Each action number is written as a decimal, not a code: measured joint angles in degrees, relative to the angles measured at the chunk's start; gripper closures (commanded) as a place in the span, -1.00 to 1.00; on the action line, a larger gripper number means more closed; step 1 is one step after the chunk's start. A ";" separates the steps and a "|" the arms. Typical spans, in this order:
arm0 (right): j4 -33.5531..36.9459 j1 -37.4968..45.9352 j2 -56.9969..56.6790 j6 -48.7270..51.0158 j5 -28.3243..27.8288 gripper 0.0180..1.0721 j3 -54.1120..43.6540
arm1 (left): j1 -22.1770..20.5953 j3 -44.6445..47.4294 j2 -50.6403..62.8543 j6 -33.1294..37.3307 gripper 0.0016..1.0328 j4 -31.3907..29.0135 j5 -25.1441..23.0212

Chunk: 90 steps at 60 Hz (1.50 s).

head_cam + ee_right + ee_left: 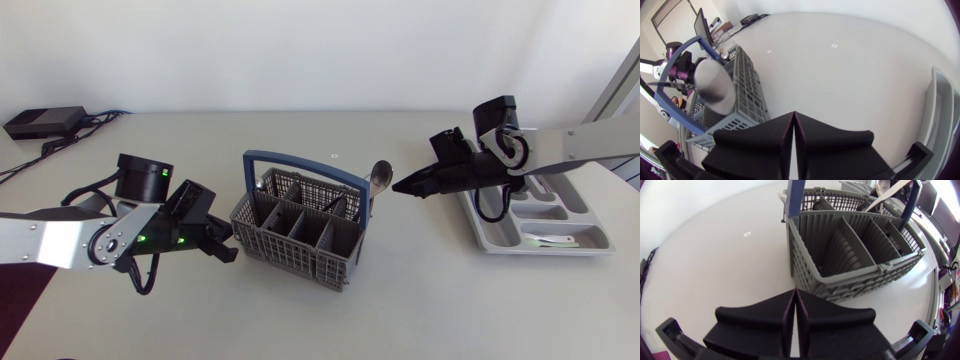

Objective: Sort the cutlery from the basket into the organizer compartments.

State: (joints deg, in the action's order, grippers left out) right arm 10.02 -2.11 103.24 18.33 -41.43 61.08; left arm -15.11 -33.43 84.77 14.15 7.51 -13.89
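A pale grey table [330, 310] runs back to a plain white wall. At its left side the left gripper [796, 297] has its jaws clenched flat together with nothing between them. Just ahead of the jaws stands the short end wall of a grey mesh basket [300, 232], close to them but not touching.

The basket's long axis runs away from those jaws, and a blue handle [300, 160] arches over it. The ribbed compartments nearest the jaws show only their walls. A few dark shapes sit in the farther ones, too small to name.

A spoon [380, 176] stands at the basket's far end. Its bowl is up, its long axis is nearly upright, and it leans away from the basket toward the right gripper [794, 120]. Its handle drops behind the basket wall, so the lower end is hidden.

The right gripper's jaws are also clenched on nothing. The spoon's bowl is ahead of them and off to one side, near but apart. From above, their tip points just to one side of the bowl.

Behind these jaws and under the right arm lies a grey organizer [560, 252]. Its long compartments are partly covered by the arm. White pieces [552, 240] lie in the frontmost compartment, and the dark pieces in the others cannot be told apart.
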 measured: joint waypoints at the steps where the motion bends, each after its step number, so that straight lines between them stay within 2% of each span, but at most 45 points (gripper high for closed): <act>1: 0.00 0.07 0.85 -0.44 -0.46 0.89 0.74 | 0.00 -0.28 0.59 0.00 0.94 0.20 0.00; 19: 2.34 1.07 12.15 -6.01 -6.49 0.89 10.67 | -0.22 -7.56 10.19 -0.66 0.94 3.02 -0.02; 33: 6.25 0.28 12.83 -5.20 -9.01 0.89 11.13 | -1.97 -12.48 13.94 -2.14 0.94 3.13 0.00; 46: 11.08 -0.24 10.71 -1.09 -10.16 0.89 5.95 | -2.19 -14.73 15.96 -2.16 0.94 3.15 -0.02; 56: 13.88 -0.81 4.46 2.03 -9.77 0.89 0.76 | -2.23 -15.85 16.79 -2.38 0.94 3.15 0.00; 71: 14.73 -7.21 -7.96 2.45 -9.38 0.89 -7.52 | -2.93 -19.67 18.97 -3.72 0.94 3.15 0.50; 90: 12.22 -12.39 -15.32 -0.57 -6.67 0.89 -15.72 | -4.87 -26.10 22.84 -4.74 0.94 1.97 1.03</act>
State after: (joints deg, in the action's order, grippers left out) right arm 22.24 -14.50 87.92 17.76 -48.10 45.36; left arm -19.99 -59.53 107.61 9.41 9.48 -12.86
